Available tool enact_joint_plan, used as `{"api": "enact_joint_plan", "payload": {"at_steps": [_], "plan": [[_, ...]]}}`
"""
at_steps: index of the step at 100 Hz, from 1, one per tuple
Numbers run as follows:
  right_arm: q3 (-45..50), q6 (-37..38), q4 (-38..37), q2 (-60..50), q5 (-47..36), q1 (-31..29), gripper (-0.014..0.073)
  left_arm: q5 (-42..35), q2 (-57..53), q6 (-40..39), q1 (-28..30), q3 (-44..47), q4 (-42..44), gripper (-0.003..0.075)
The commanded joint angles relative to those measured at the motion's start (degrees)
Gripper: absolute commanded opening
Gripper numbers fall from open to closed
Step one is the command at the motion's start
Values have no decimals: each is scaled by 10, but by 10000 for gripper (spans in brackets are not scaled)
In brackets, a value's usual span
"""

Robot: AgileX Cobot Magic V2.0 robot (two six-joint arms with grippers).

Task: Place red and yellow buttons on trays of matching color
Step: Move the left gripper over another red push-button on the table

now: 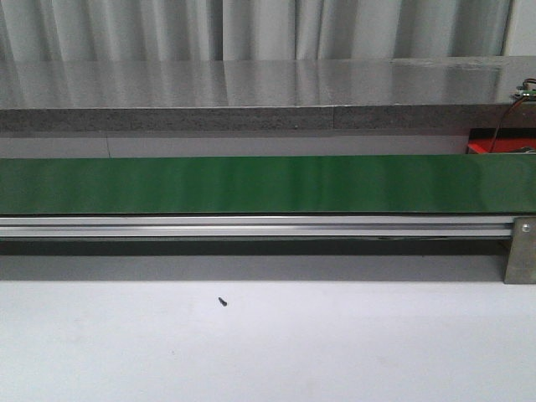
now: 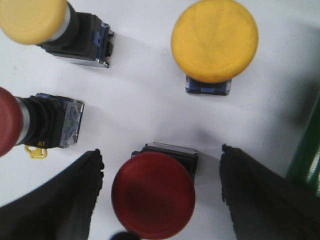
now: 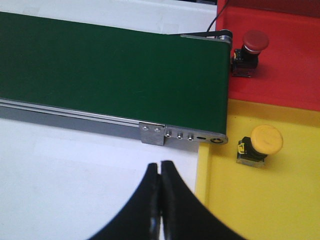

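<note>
A red button point(image 2: 153, 195) with a round mushroom cap on a black base is framed between the spread fingers of the left gripper point(image 2: 160, 200), untouched; two yellow buttons point(image 2: 215, 41) lie beyond it. The right gripper point(image 3: 160, 175) is pressed together, empty.

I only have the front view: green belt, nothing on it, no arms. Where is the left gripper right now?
Observer: The left gripper is open over a red button, one finger on each side of it.
Operator: Any other buttons near it?
Observer: Yes, two yellow ones, one upright and one on its side, plus another red one lying on its side.
Operator: And the right gripper?
Observer: The right gripper is shut and empty, above the white table near the belt's end.
Operator: Anything sorted yet?
Observer: One red button sits on the red tray, one yellow button on the yellow tray.
</note>
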Motion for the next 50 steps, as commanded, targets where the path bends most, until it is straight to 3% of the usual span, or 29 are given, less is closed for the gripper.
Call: {"api": "enact_joint_plan", "payload": {"at_steps": [1, 20, 50], "plan": [[-13, -2, -6, -2, -38, 1, -68, -15, -25, -6, 1, -18, -5, 482], [-13, -2, -6, -2, -38, 1, -68, -3, -21, -6, 1, -18, -6, 423], [-13, -2, -6, -2, -38, 1, -68, -1, -21, -6, 1, -18, -6, 203]]}}
